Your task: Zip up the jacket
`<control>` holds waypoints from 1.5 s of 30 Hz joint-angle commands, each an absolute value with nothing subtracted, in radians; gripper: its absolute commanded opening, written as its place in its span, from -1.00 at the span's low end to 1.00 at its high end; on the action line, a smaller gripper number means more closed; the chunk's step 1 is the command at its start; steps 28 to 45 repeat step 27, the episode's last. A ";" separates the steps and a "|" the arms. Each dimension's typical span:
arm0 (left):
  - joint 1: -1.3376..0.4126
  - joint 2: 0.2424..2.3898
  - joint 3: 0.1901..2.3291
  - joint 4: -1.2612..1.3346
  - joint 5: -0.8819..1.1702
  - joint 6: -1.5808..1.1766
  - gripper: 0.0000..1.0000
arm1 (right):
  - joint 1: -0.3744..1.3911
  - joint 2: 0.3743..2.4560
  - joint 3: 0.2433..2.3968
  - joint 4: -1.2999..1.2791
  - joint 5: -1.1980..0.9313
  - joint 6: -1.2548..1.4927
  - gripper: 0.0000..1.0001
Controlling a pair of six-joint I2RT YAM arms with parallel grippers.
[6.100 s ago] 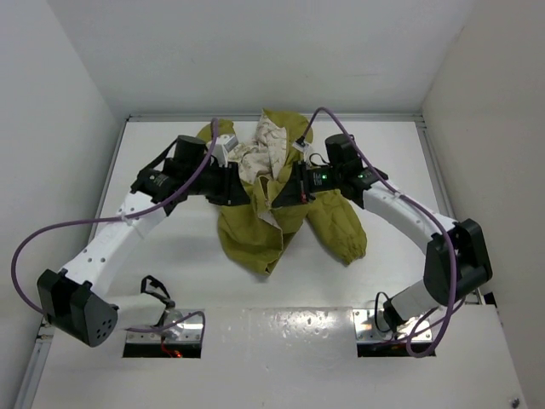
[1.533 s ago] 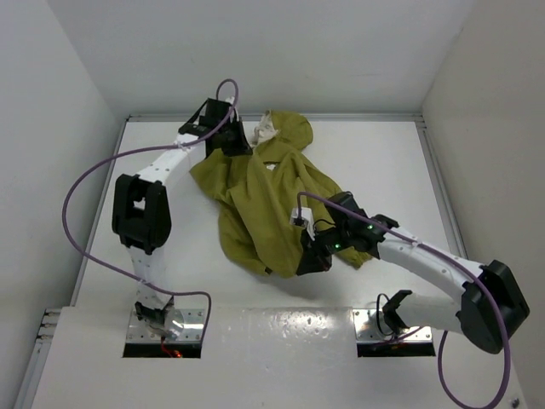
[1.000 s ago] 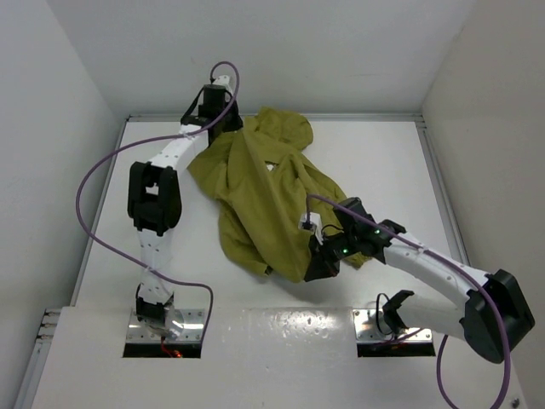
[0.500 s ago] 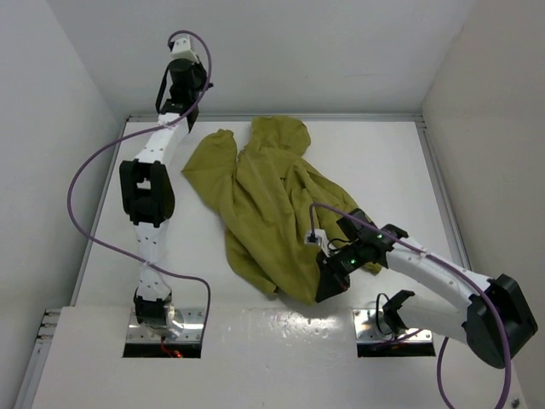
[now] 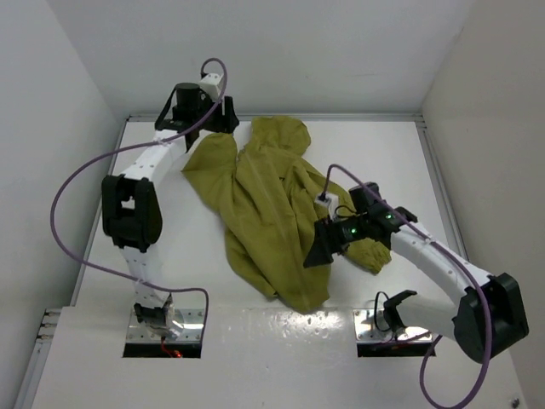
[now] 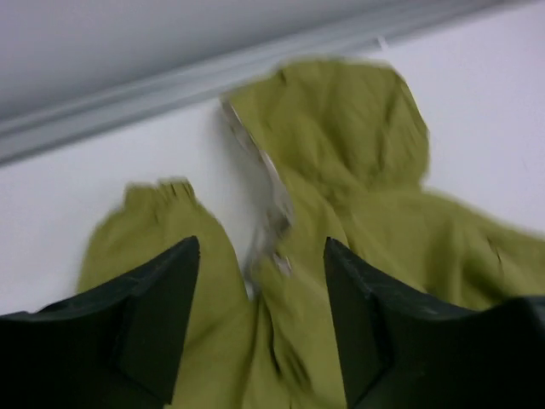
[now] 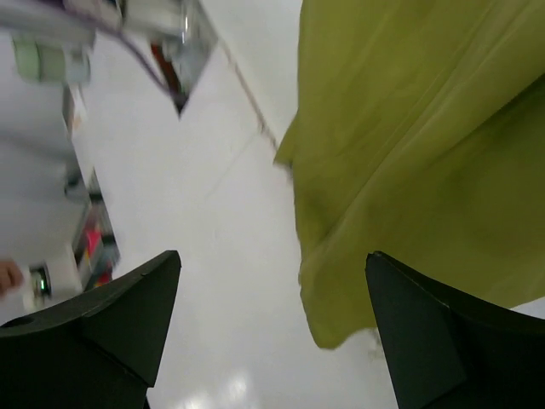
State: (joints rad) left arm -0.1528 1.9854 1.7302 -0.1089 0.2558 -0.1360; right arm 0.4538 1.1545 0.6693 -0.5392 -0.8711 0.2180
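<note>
The olive-yellow jacket point(image 5: 268, 213) lies spread on the white table, hood point(image 5: 285, 136) toward the back wall and hem point(image 5: 308, 294) toward the near edge. My left gripper point(image 5: 221, 119) hovers open just behind the left sleeve. In the left wrist view it point(image 6: 260, 245) looks down on the hood point(image 6: 341, 128), an elastic cuff point(image 6: 157, 200) and a strip of cream lining point(image 6: 271, 200); nothing sits between the fingers. My right gripper point(image 5: 317, 254) hangs open above the jacket's lower right part. In the right wrist view it point(image 7: 272, 257) frames the hem corner point(image 7: 336, 328), holding nothing.
White walls close in the table on three sides, with a rail point(image 5: 272, 117) along the back. The two arm bases stand in slots point(image 5: 162, 336) point(image 5: 393, 328) at the near edge. The right sleeve's cuff point(image 5: 373, 256) pokes out beside the right arm.
Both grippers have opened and let go of the jacket. The left arm moved across toward the back wall. The right gripper moved down and toward the near edge, and the jacket settled flatter.
</note>
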 commanded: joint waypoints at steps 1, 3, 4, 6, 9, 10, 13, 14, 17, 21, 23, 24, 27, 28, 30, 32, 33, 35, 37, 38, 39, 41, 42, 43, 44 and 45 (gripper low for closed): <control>-0.133 1.771 1.626 -0.255 0.497 -0.025 0.37 | 0.381 1.129 0.741 -0.417 -0.870 0.347 0.79; -0.158 1.674 1.544 -0.348 0.525 0.091 0.52 | 0.321 1.150 0.785 -0.443 -0.864 0.353 0.79; -0.170 1.634 1.505 -0.388 0.485 0.109 0.56 | 0.304 1.161 0.799 -0.460 -0.862 0.342 0.79; -0.192 1.510 1.375 -0.397 0.431 0.118 0.60 | 0.244 1.206 0.834 -0.532 -0.856 0.327 0.79; -0.201 1.412 1.269 -0.439 0.390 0.094 0.92 | 0.177 1.220 0.859 -0.574 -0.839 0.301 0.79; -0.201 1.388 1.255 -0.458 0.368 0.094 0.97 | 0.158 1.218 0.862 -0.578 -0.824 0.290 0.79; -0.186 1.327 1.217 -0.543 0.327 0.084 1.00 | 0.097 1.207 0.850 -0.548 -0.733 0.265 0.81; -0.170 1.297 1.204 -0.543 0.327 0.069 1.00 | 0.083 1.210 0.845 -0.537 -0.700 0.243 0.81; -0.106 1.261 1.158 -0.543 0.302 0.020 1.00 | 0.005 1.219 0.835 -0.505 -0.651 0.193 0.90; -0.055 1.252 1.115 -0.514 0.293 -0.004 1.00 | -0.093 1.201 0.805 -0.502 -0.588 0.077 1.00; -0.042 1.252 1.102 -0.491 0.284 -0.015 1.00 | -0.104 1.190 0.782 -0.499 -0.562 0.028 1.00; -0.041 1.252 1.101 -0.491 0.275 -0.015 1.00 | -0.109 1.183 0.779 -0.499 -0.552 0.019 1.00; -0.031 1.261 1.091 -0.480 0.264 -0.025 1.00 | -0.129 1.183 0.778 -0.514 -0.535 -0.040 1.00; -0.031 1.261 1.091 -0.480 0.264 -0.025 1.00 | -0.129 1.183 0.778 -0.514 -0.535 -0.040 1.00; -0.031 1.261 1.091 -0.480 0.264 -0.025 1.00 | -0.129 1.183 0.778 -0.514 -0.535 -0.040 1.00; -0.031 1.261 1.091 -0.480 0.264 -0.025 1.00 | -0.129 1.183 0.778 -0.514 -0.535 -0.040 1.00; -0.031 1.261 1.091 -0.480 0.264 -0.025 1.00 | -0.129 1.183 0.778 -0.514 -0.535 -0.040 1.00; -0.031 1.261 1.091 -0.480 0.264 -0.025 1.00 | -0.129 1.183 0.778 -0.514 -0.535 -0.040 1.00; -0.031 1.261 1.091 -0.480 0.264 -0.025 1.00 | -0.129 1.183 0.778 -0.514 -0.535 -0.040 1.00; -0.031 1.261 1.091 -0.480 0.264 -0.025 1.00 | -0.129 1.183 0.778 -0.514 -0.535 -0.040 1.00; -0.031 1.261 1.091 -0.480 0.264 -0.025 1.00 | -0.129 1.183 0.778 -0.514 -0.535 -0.040 1.00; -0.031 1.261 1.091 -0.480 0.264 -0.025 1.00 | -0.129 1.183 0.778 -0.514 -0.535 -0.040 1.00; -0.031 1.261 1.091 -0.480 0.264 -0.025 1.00 | -0.129 1.183 0.778 -0.514 -0.535 -0.040 1.00; -0.031 1.261 1.091 -0.480 0.264 -0.025 1.00 | -0.129 1.183 0.778 -0.514 -0.535 -0.040 1.00; -0.031 1.261 1.091 -0.480 0.264 -0.025 1.00 | -0.129 1.183 0.778 -0.514 -0.535 -0.040 1.00; -0.031 1.261 1.091 -0.480 0.264 -0.025 1.00 | -0.129 1.183 0.778 -0.514 -0.535 -0.040 1.00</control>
